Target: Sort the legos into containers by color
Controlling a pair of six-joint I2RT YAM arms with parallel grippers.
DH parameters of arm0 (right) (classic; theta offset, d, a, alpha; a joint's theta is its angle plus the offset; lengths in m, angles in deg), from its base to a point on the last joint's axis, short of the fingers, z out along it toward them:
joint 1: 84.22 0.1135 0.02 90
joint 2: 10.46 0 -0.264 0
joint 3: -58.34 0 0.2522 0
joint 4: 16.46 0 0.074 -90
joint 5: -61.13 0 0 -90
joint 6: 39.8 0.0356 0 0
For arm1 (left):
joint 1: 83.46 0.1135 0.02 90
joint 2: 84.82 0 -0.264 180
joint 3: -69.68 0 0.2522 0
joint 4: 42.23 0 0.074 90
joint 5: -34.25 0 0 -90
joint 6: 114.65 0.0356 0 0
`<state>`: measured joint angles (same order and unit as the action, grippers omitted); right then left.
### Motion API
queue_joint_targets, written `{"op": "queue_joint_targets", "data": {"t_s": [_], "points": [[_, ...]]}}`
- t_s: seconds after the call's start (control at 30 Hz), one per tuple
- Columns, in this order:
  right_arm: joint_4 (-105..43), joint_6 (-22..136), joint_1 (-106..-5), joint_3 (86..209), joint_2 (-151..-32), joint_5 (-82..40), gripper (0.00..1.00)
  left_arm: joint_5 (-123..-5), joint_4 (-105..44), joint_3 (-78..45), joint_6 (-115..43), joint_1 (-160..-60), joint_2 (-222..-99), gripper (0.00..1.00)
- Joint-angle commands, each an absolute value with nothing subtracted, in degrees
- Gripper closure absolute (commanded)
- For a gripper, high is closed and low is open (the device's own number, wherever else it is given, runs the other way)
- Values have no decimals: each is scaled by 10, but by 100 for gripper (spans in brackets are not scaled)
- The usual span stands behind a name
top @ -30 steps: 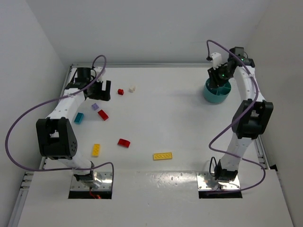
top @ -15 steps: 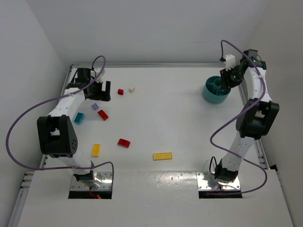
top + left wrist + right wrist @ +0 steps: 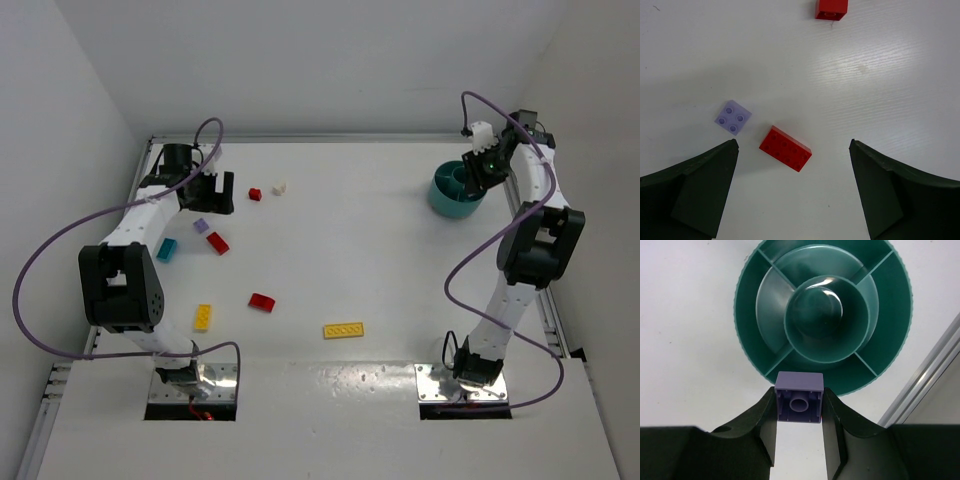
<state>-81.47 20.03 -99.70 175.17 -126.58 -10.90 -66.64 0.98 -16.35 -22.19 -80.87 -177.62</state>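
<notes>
Top view high behind both arm bases [image 3: 192, 385], looking down over whole table [image 3: 400, 260]. Left wrist view close, straight down at red brick [image 3: 785, 148] and lilac brick [image 3: 733, 118], both also visible from top. Right wrist view close above teal tub [image 3: 747, 300], shared with top.

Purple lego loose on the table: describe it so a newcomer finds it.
On the table, far left by the open left gripper, a pale purple square brick lies beside a longer red brick. Only it is lilac, with four studs.
</notes>
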Motion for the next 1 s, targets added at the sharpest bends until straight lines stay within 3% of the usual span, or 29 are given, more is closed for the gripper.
{"op": "queue_joint_targets", "data": {"t_s": [0.0, 0.13, 0.43, 0.73, 0.97], "points": [[-773, 207, -1005, 1743, -1271, -118, 91, -674, -3, -180, -227, -804, -1772, 1], [-773, 212, -1005, 1743, -1276, -123, 91, -674, -3, -180, -232, -804, -1777, 1], [-736, 229, -1005, 1726, -1281, -118, 71, -674, -3, -180, -232, -804, -1777, 1], [-736, 248, -1005, 1726, -1246, -88, 37, -668, -3, -180, -232, -804, -1761, 1], [-766, 270, -1005, 1748, -1183, -48, 35, -657, 15, -175, -225, -773, -1744, 1]]}}
